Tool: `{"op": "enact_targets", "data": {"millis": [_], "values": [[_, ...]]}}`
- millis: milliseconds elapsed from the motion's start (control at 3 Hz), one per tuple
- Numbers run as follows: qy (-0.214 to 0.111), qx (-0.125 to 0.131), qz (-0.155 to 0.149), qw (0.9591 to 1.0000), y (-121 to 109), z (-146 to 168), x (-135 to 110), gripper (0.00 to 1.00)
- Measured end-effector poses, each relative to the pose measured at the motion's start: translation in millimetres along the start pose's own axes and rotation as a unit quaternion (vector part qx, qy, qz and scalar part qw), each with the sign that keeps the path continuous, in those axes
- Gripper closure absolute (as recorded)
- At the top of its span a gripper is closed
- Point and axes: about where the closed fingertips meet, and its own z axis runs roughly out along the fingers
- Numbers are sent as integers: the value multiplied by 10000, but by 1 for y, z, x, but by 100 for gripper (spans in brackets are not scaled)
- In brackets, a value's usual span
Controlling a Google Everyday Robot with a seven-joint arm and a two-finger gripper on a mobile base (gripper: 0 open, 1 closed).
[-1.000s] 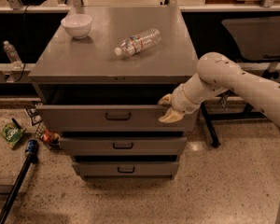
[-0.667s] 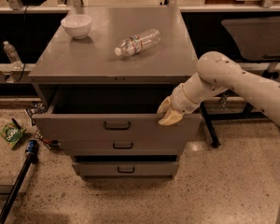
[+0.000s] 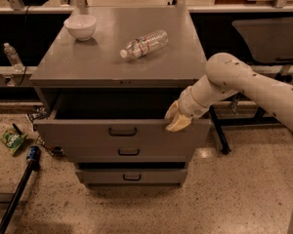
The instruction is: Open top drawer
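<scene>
Top drawer point(image 3: 83, 130) stands open, jutting forward from the cabinet point(image 3: 112, 67).
The gripper point(image 3: 177, 118) rests at the drawer front's upper edge, at 2 o'clock from the handle point(image 3: 122, 131); I cannot tell its grip. The drawer box is dark, its contents unseen. A bowl point(image 3: 80, 27) and a lying bottle point(image 3: 144, 44) sit on the cabinet.

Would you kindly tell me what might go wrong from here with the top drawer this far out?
The gripper sits at the upper edge of the top drawer near its right end, away from the centre handle, so an uneven pull might skew and jam it. The drawer is already well out; pulling further might bring it right out. A jolt might roll the lying bottle off the cabinet top.
</scene>
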Motion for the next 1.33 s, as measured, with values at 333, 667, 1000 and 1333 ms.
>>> {"op": "enact_targets", "data": {"millis": [333, 667, 1000, 1333], "values": [[-39, -720, 434, 9965, 31, -4, -4, 40], [-39, -720, 434, 9965, 31, -5, -5, 52], [-130, -1175, 693, 9906, 51, -7, -9, 83], [-131, -1176, 693, 9906, 51, -9, -10, 100]]}}
